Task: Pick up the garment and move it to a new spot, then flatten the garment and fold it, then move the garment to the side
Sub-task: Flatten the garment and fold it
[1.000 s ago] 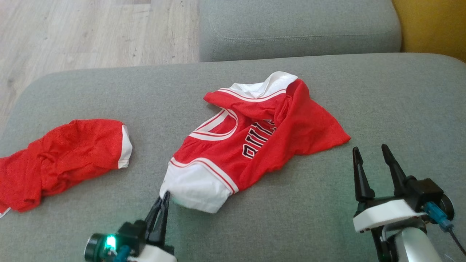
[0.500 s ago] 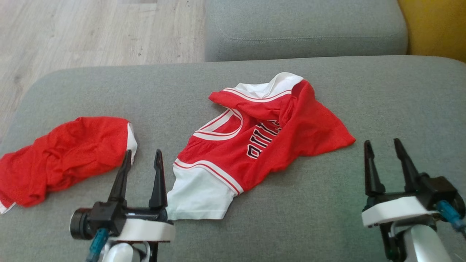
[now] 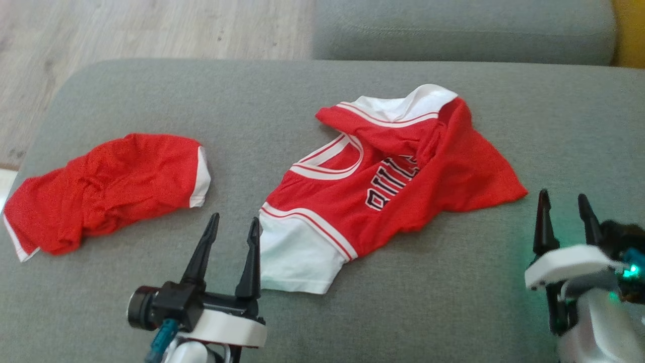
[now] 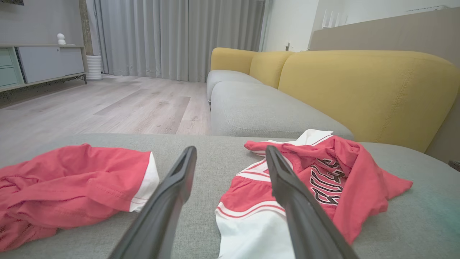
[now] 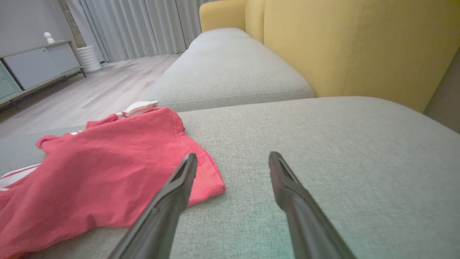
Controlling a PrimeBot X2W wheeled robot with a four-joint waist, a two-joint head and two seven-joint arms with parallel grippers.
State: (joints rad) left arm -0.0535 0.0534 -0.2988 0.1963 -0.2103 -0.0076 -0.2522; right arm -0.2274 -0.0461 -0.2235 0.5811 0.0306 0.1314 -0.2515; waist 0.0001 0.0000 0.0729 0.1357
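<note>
**Grey cushion, crumpled jersey, both grippers empty**

Grey sofa cushion (image 3: 413, 322) lay nearest, and low over its front both grippers stood with fingers spread and nothing between them: the left gripper (image 3: 236, 218) at the lower left, the right gripper (image 3: 563, 194) at the lower right.

Between them, nearer the left one, the jersey (image 3: 327, 201) lay in a heap at the middle of the cushion. Its white panel (image 3: 292, 257) was just beside the left gripper's inner finger, though whether they touched could not be told from the head view. A loose red corner pointed toward the right gripper, close to it but apart.

Flattening looked like the step in hand. To do it well, each gripper would pinch only the corner nearest it, taking a single layer. They would then draw apart low over the cushion until the flap doubled over the chest opened out.

Black lettering (image 3: 390, 186) with a white outline ran across the chest. A crease hid part of it, and what showed read perhaps as "ULL".

To the left, well apart, lay a second red garment (image 3: 116, 181), also rumpled. Beyond were a second cushion (image 3: 453, 25), a wooden floor (image 3: 151, 30), and, in the left wrist view, a yellow backrest (image 4: 359, 90).
</note>
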